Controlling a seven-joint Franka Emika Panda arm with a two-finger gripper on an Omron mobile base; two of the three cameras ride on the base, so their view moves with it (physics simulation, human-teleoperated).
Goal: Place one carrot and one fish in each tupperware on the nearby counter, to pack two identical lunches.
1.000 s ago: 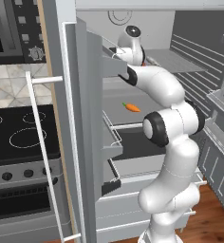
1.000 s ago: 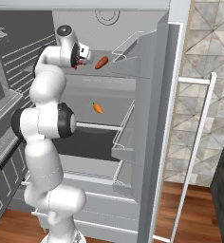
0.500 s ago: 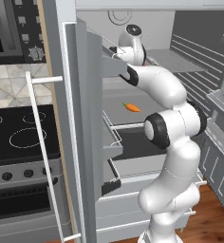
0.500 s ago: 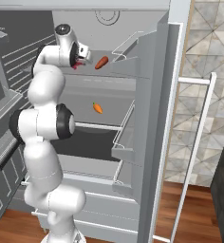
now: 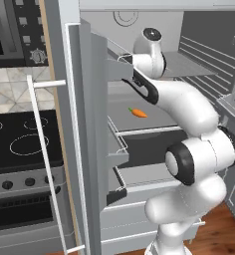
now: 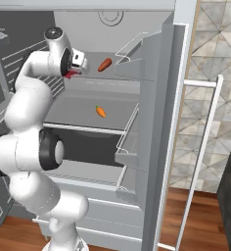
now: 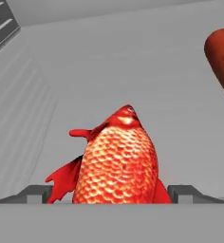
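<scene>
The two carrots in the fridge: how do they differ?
The upper carrot is plain red-orange with no green visible; the lower carrot is brighter orange with a green top. The upper carrot lies on the top shelf near the pincer, the lower carrot one shelf down. Both are small, tapered and ungrasped.

The red fish [image 7: 117,161] at lower centre has glossy, scaly skin. The carrot [image 7: 222,57] at upper right looks smooth and matt. Fridge walls [image 7: 133,61] are plain matt grey; door racks [image 6: 129,49] are thin wire.
</scene>
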